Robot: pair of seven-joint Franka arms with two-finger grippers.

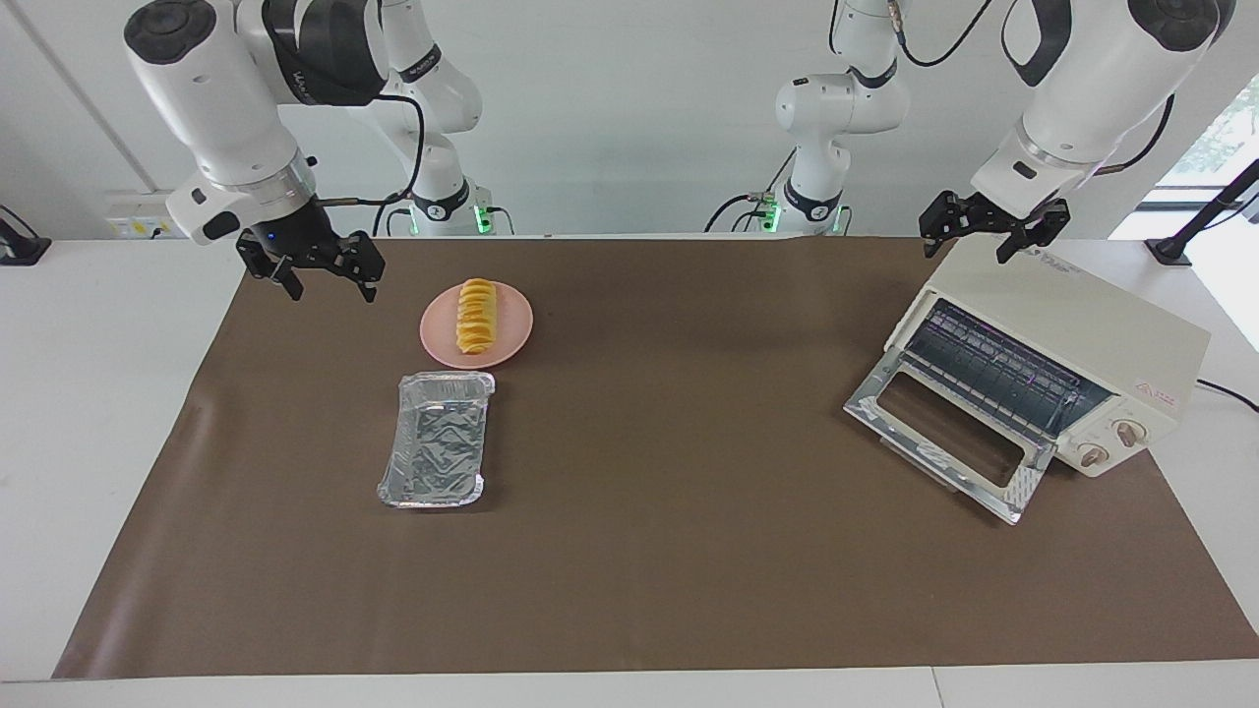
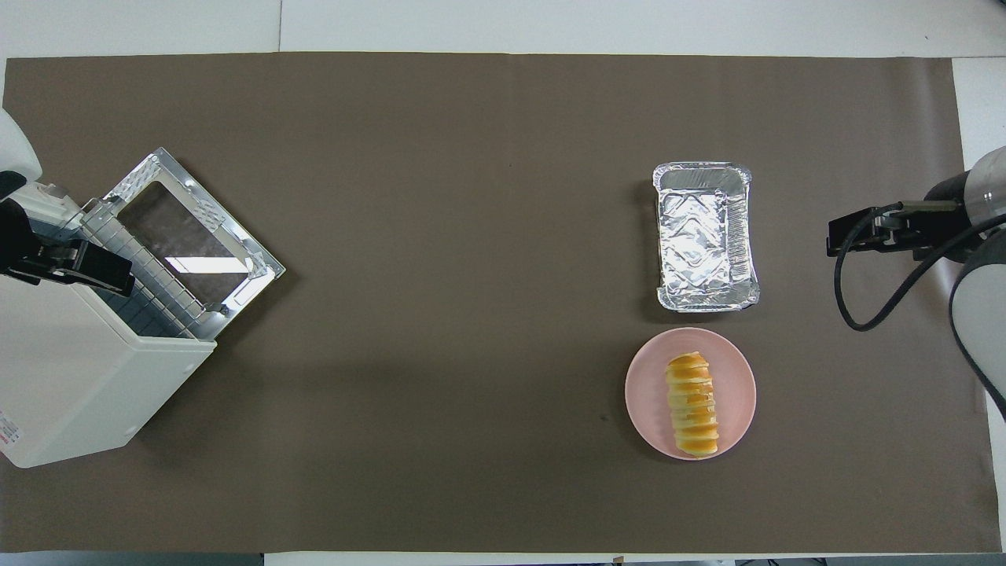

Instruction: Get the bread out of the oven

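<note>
Currently the bread [image 1: 477, 316] lies on the pink plate [image 1: 511, 339], not in the oven [image 1: 1072, 364]; use the plate as your reference throughout. The loaf's long axis runs toward and away from the robots.

Just beside the plate, toward the right arm's end of the table, the right gripper [image 1: 325, 277] hangs above the brown mat [image 1: 629, 551], its fingers spread and holding nothing. Of the two arms, this one is much the nearer to the bread.

Farther from the robots than the plate, almost touching it, sits the foil tray [image 1: 438, 440], empty.

Well apart from the plate, at the left arm's end, stands the oven with its door [image 1: 949, 433] dropped open and its rack bare. The left gripper [image 1: 991, 228] hangs over the oven's top, fingers apart and empty.

You should judge the removal complete, with no further grasp called for.
</note>
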